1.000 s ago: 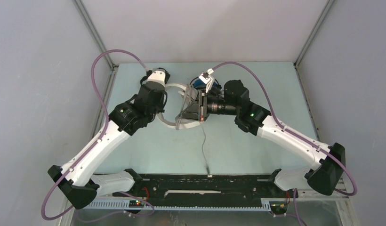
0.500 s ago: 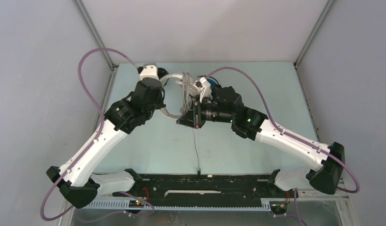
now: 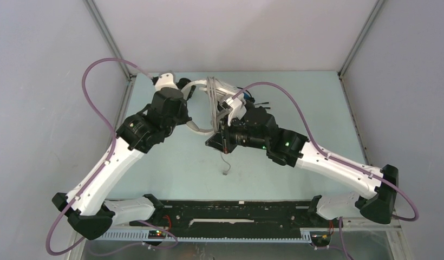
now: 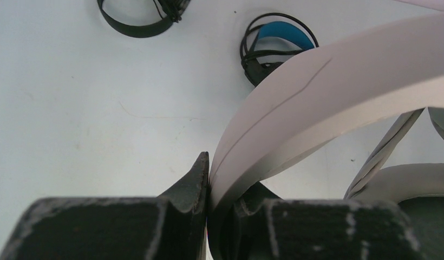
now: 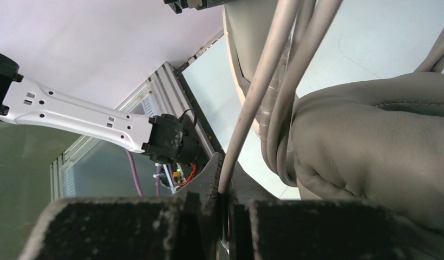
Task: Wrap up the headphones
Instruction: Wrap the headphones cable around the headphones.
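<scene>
A: Left pincer [image 4: 208,181] clamped on the white headphones [image 4: 317,103], by the headband. Right pincer [image 5: 224,187] pinched shut on their cable [image 5: 261,97], loops of it running past the ear cushion [image 5: 382,151].
B: Count?
A: Three headsets, two pincers. Black pair [image 4: 138,24] cut off at frame edge, blue-band pair [image 4: 276,33] partly behind the white headband. Both lie on the worktop [image 4: 90,119], well beyond the left pincer. From above, the arms and the white headphones partly hide them.
</scene>
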### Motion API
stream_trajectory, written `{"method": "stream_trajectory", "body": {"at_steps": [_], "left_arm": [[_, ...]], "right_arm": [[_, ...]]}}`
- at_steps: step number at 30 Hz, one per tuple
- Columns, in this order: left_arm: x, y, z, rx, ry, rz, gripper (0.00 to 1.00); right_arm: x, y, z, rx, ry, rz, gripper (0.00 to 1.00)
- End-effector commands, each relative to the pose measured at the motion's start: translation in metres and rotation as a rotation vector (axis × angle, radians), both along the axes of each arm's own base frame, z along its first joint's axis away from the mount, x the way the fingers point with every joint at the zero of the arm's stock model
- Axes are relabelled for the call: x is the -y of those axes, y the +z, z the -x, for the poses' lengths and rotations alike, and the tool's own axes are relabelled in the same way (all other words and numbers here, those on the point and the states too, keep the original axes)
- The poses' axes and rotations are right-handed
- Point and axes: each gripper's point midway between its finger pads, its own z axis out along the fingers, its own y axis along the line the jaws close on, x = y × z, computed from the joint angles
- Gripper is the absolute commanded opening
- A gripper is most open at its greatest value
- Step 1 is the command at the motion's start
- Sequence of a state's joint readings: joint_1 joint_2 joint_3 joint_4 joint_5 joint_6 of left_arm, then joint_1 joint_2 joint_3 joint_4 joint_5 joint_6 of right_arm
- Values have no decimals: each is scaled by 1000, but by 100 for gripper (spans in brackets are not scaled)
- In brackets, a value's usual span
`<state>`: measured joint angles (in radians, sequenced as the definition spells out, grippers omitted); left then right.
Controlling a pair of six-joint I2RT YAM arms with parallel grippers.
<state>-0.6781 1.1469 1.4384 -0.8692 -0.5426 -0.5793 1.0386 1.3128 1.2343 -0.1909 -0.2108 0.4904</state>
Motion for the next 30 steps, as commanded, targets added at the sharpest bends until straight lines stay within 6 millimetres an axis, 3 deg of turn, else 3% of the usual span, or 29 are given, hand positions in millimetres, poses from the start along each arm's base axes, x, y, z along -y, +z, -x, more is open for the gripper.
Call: {"method": "stream_trajectory", "body": {"at_steps": [1, 8, 20, 30], "left_arm": [[15, 76, -2, 170, 0, 293, 0], [20, 87, 2, 174, -15, 353, 0], [29, 92, 2, 167, -43, 397, 0], [30, 98, 6, 172, -57, 420, 0]], "right_arm": [[13, 31, 3, 89, -40, -26, 5], [24, 27, 0, 129, -99, -15, 5], [23, 20, -8, 133, -133, 7, 12], [26, 10, -25, 188, -209, 23, 7]]}}
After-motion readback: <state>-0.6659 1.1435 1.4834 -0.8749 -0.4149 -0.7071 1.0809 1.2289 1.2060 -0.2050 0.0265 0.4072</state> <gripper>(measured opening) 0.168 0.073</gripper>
